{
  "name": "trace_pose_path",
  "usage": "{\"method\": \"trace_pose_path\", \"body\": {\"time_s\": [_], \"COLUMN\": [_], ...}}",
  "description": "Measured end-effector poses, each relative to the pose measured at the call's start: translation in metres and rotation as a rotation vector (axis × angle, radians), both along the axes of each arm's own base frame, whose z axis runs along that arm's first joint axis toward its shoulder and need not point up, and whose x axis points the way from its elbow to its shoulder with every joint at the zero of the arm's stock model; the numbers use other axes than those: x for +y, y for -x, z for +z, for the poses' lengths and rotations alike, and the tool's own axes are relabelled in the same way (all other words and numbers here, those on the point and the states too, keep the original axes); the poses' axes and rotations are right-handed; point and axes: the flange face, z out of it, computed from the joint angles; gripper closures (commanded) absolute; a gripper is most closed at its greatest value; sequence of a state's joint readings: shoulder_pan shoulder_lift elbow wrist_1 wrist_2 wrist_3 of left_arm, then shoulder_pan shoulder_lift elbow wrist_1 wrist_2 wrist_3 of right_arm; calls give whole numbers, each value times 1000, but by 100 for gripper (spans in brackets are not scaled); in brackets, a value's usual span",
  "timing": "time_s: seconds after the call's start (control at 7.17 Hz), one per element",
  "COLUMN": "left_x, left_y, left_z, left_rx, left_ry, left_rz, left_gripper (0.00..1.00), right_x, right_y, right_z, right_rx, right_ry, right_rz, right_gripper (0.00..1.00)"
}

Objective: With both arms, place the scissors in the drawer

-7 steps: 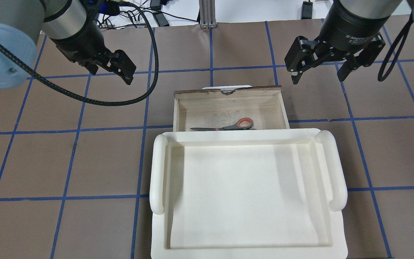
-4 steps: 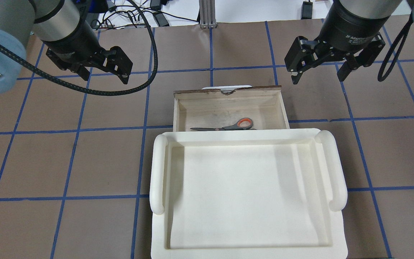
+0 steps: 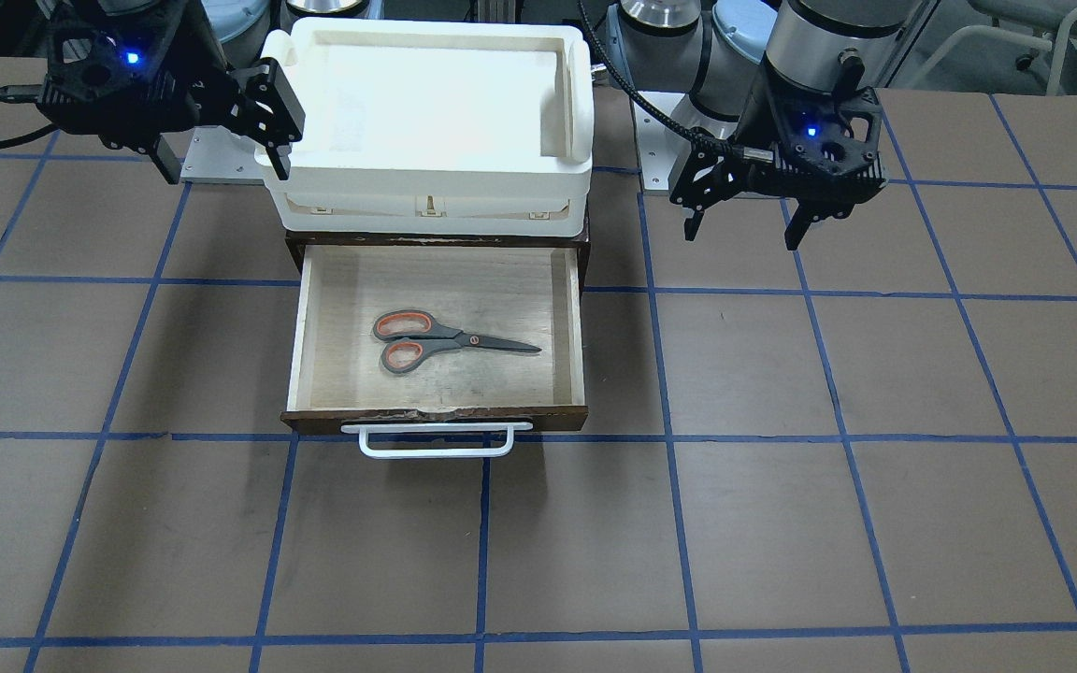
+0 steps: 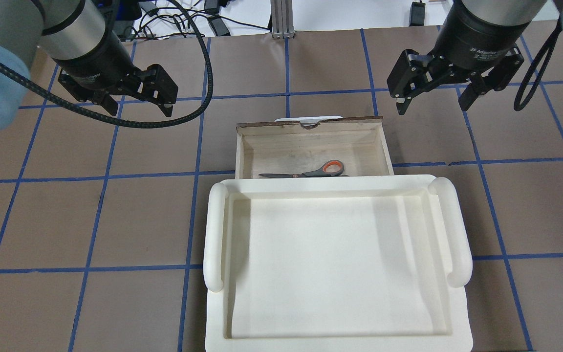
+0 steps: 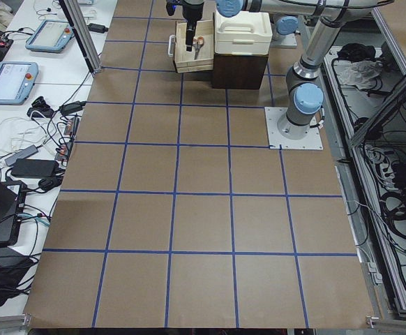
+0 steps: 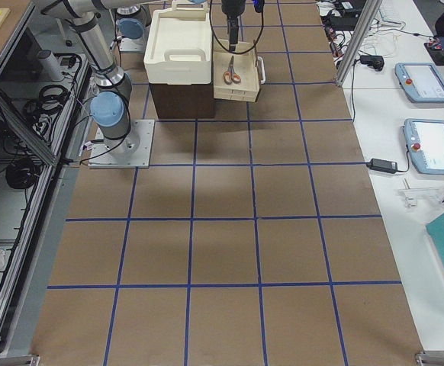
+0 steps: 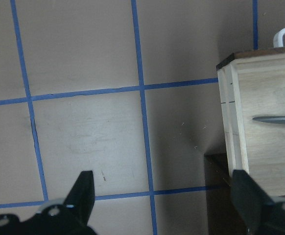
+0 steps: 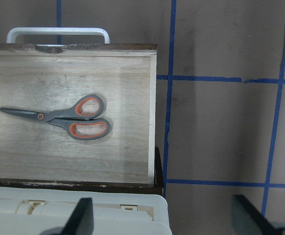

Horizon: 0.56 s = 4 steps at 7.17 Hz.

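Note:
The scissors [image 3: 436,341] lie flat inside the open drawer [image 3: 298,346], handles toward the view's left. They also show in the overhead view [image 4: 311,172] and the right wrist view [image 8: 66,120]. The drawer [image 4: 311,127] is pulled out, its white bar handle [image 3: 436,447] facing away from the robot. My left gripper [image 4: 139,106] is open and empty, hovering over the table to the left of the drawer. My right gripper [image 4: 433,106] is open and empty, hovering to the right of the drawer's front corner. The left wrist view shows only a blade tip [image 7: 277,118].
A cream-white plastic tray [image 4: 218,230] sits on top of the dark cabinet [image 6: 180,99] that holds the drawer. Brown table with blue tape grid lies on both sides. Cables and devices [image 4: 184,19] lie beyond the table's far edge.
My left gripper has turned at the wrist, so both fingers now show, and has shifted a little left. The right gripper, drawer and scissors have not moved.

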<state>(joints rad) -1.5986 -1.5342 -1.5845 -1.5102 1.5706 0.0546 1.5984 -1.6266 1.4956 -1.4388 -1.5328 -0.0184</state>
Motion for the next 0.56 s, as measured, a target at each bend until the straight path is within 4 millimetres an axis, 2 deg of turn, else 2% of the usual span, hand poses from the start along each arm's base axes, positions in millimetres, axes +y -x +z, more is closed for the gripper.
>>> {"method": "trace_pose_path", "body": {"time_s": [0.56], "left_x": [4], "left_y": [0], "left_z": [-1], "left_rx": [-6], "left_ry": [-8], "left_rz": [0], "left_gripper": [0], "right_x": [0], "right_y": [0], "right_z": [0], "right_rx": [0], "right_ry": [-1], "right_rz": [0], "right_gripper": [0]}}
